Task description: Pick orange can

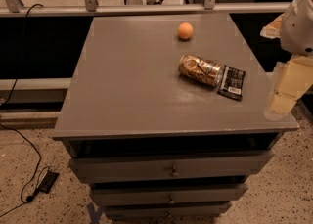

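The orange can (200, 70) lies on its side on the grey cabinet top (127, 81), right of centre; it is shiny golden-orange with dark markings and a crinkled surface. My gripper (279, 101) hangs at the right edge of the cabinet top, to the right of the can and well apart from it, below the white arm (299, 20). It holds nothing that I can see.
A flat black snack packet (232, 82) lies against the can's right end. A small matte orange ball (185, 31) sits farther back. The cabinet has drawers (171, 169) below. A rail (146, 9) runs behind it. Cables (29, 169) lie on the floor at left.
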You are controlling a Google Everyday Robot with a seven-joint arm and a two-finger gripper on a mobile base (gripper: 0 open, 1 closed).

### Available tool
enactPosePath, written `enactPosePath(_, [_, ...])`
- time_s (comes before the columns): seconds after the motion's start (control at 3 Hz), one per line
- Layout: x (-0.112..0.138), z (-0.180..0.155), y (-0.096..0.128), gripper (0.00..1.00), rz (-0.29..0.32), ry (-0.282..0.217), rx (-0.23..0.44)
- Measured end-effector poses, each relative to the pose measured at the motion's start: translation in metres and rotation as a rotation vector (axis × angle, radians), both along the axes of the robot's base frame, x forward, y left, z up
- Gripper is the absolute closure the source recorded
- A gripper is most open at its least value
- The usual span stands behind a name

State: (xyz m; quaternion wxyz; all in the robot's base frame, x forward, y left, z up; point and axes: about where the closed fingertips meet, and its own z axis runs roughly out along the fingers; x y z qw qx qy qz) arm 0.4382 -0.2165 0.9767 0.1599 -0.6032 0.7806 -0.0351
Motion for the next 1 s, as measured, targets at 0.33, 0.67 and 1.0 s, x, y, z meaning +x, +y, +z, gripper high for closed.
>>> enactPosePath(0.33, [0.0, 0.0, 0.0, 0.0, 0.0, 0.0, 0.0])
enactPosePath(0.67, [0.017, -0.003, 0.002, 0.0, -0.022, 0.021, -0.014])
enactPosePath(1.0, [0.086, -0.015, 0.014, 0.0, -0.034, 0.02, -0.031])
